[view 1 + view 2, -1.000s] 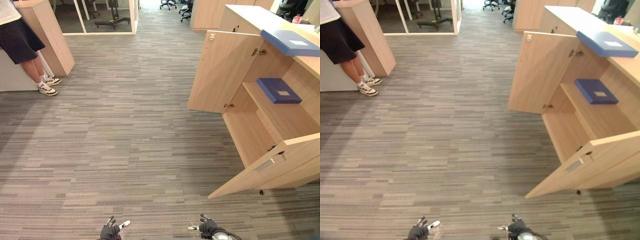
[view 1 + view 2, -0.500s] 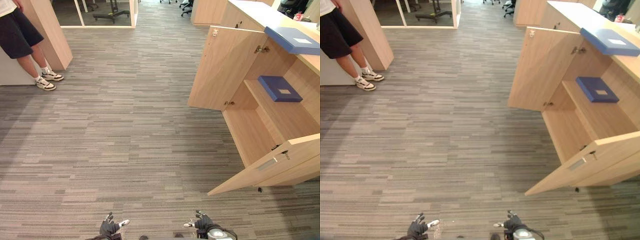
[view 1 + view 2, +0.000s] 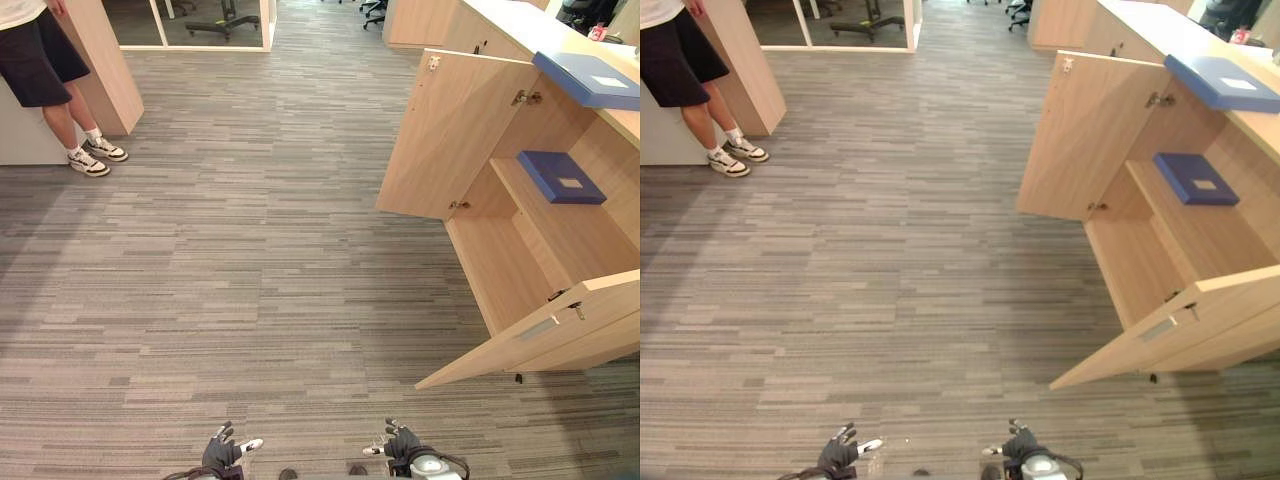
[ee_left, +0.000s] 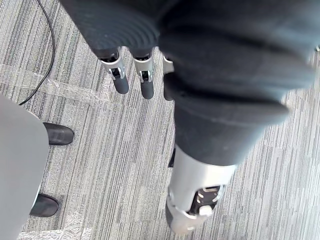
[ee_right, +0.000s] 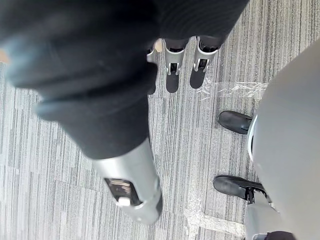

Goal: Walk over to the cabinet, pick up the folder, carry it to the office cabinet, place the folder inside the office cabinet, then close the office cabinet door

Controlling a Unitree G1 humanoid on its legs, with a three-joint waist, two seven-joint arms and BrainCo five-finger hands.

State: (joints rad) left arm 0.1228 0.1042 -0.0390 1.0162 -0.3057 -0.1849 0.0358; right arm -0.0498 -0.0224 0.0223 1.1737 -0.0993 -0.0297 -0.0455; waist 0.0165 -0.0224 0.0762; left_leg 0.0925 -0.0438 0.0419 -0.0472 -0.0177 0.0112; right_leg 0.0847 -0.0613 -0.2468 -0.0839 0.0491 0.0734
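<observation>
A blue folder [image 3: 590, 80] lies on top of the light wooden office cabinet [image 3: 520, 260] at the right. A second, darker blue folder [image 3: 560, 176] rests on the shelf inside it. Both cabinet doors stand open: the far door [image 3: 450, 135] swings out to the left, and the near door [image 3: 540, 335] juts toward me. My left hand [image 3: 222, 452] and right hand [image 3: 400, 450] hang low at the bottom edge, well short of the cabinet. In the wrist views the left fingers [image 4: 120, 80] and right fingers [image 5: 172, 75] are straight and hold nothing.
Grey striped carpet [image 3: 250, 250] stretches ahead. A person [image 3: 40, 60] stands at the far left beside a wooden unit [image 3: 105, 65]. A glass partition [image 3: 190, 30] and office chairs [image 3: 372, 8] lie farther back.
The whole picture has shifted a little, so the camera has moved; the person and the far floor sit higher in view. Both hands still hang empty.
</observation>
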